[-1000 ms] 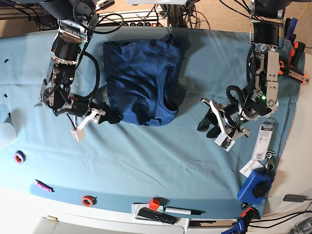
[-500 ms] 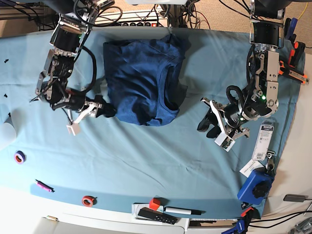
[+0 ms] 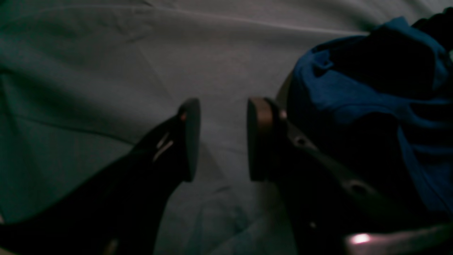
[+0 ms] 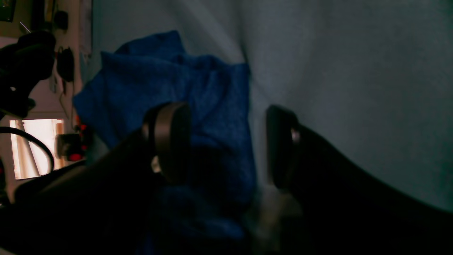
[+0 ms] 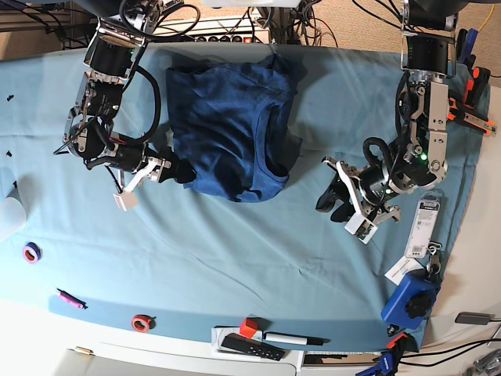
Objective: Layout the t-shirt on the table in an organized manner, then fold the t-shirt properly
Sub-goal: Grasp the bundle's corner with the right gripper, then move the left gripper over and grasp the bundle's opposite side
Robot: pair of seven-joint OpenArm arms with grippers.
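The dark blue t-shirt [image 5: 231,125] lies bunched and partly folded at the far middle of the table [image 5: 235,258], collar toward the near right. My right gripper [image 5: 182,171] is at the shirt's near-left edge. In the right wrist view its fingers [image 4: 170,138] stand wide apart, open, with the t-shirt [image 4: 198,106] edge lying between them. My left gripper [image 5: 329,200] hangs over bare cloth to the right of the shirt. In the left wrist view the gripper [image 3: 221,140] is open with nothing between its pads, and the t-shirt [image 3: 371,88] is off to its right.
Along the near edge lie a purple tape ring [image 5: 31,252], a pink marker [image 5: 69,298], a red tape ring [image 5: 141,322], a red cube [image 5: 248,327], a black remote [image 5: 250,346] and a pen [image 5: 293,339]. A blue device [image 5: 411,301] and labels [image 5: 425,227] sit at the right.
The right gripper has moved toward the far side and over the shirt's near-left edge. The left arm has not moved.
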